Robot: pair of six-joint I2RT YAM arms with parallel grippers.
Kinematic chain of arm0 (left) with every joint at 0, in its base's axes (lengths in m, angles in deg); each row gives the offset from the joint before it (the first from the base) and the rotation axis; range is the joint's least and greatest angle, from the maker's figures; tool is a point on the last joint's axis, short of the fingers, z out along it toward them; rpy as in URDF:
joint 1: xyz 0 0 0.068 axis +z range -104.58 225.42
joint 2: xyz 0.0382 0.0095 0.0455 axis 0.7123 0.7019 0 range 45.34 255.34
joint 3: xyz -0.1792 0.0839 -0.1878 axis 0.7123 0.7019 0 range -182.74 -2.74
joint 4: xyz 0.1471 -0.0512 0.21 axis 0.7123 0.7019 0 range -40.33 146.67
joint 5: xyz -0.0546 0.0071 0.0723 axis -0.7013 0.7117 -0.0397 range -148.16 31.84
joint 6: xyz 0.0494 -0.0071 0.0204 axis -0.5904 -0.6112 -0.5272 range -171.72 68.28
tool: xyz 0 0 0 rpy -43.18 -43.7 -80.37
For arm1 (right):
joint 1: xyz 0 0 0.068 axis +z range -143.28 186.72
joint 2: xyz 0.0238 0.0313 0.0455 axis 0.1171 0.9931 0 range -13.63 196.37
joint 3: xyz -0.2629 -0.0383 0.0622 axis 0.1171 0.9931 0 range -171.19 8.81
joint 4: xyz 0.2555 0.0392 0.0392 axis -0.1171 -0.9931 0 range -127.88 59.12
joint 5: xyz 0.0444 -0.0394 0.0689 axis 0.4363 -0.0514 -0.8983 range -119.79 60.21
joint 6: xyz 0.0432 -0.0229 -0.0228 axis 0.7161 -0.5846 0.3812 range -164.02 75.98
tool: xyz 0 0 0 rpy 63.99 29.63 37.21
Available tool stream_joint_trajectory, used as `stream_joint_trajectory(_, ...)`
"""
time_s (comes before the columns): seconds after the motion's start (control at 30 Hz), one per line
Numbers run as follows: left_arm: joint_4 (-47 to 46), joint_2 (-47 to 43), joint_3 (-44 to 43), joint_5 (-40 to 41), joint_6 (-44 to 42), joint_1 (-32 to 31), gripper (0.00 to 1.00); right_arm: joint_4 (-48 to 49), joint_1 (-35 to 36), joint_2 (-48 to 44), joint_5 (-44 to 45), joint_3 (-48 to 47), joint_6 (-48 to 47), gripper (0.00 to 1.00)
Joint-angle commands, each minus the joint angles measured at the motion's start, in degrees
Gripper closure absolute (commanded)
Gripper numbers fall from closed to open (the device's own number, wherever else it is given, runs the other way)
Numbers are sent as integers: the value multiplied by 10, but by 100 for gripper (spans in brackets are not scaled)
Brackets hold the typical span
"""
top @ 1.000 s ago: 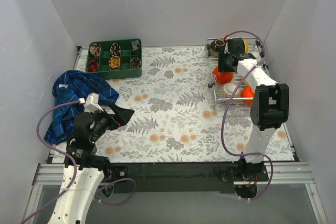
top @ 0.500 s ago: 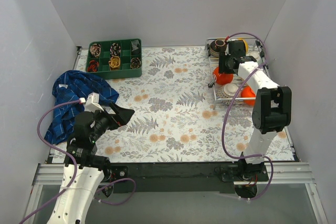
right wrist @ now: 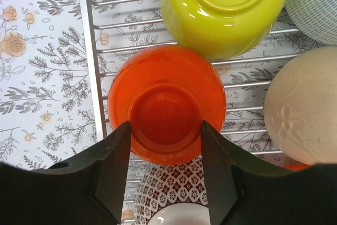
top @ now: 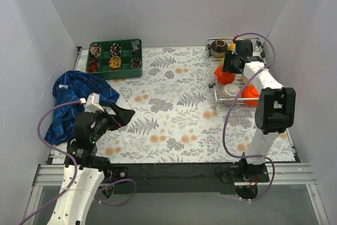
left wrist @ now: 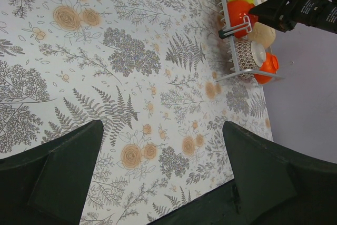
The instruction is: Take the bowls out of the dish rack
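Note:
The silver wire dish rack [top: 214, 90] stands at the far right of the table. In it I see a dark brown bowl [top: 218, 48], a red-orange bowl [top: 225, 77], a white patterned bowl [top: 231, 91] and a second red-orange bowl [top: 249, 95]. My right gripper [right wrist: 164, 130] is closed on the upturned red-orange bowl [right wrist: 166, 104], its fingers [right wrist: 113, 167] on either side of the bowl's foot ring. Around it lie a lime green bowl [right wrist: 224, 9], a beige bowl [right wrist: 303, 104], a pale mint bowl [right wrist: 316, 1] and the white patterned bowl [right wrist: 168, 193]. My left gripper [top: 118, 115] is open and empty over the near left of the table.
A green compartment tray [top: 115, 58] with small items stands at the back left. A blue checked cloth [top: 79, 98] lies at the left edge beside my left arm. White walls close in the table on three sides. The rack sits close to the right wall.
My right arm has shifted a little to the right over the rack, with the gripper still closed on the red-orange bowl. The left arm has not moved.

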Motion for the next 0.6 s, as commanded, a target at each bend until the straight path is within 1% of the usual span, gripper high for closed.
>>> stream_joint_trajectory(0.0, -5, 3, -3, -7, -8, -2, 2, 37, -7, -40, -18, -7, 21, 98)
stream_joint_trajectory(0.3, -24, 28, -11, -14, -23, -2, 2, 42, -15, -55, -26, -4, 26, 99)
stream_joint_trajectory(0.5, -66, 88, -32, -15, -34, -2, 2, 46, -17, -53, -48, -9, 29, 99)
stream_joint_trajectory(0.53, -82, 106, -34, -18, -32, -2, 2, 46, -17, -52, -70, -6, 33, 99)
stream_joint_trajectory(0.57, -92, 116, -33, -22, -27, -2, 2, 47, -16, -51, -75, -5, 34, 99)
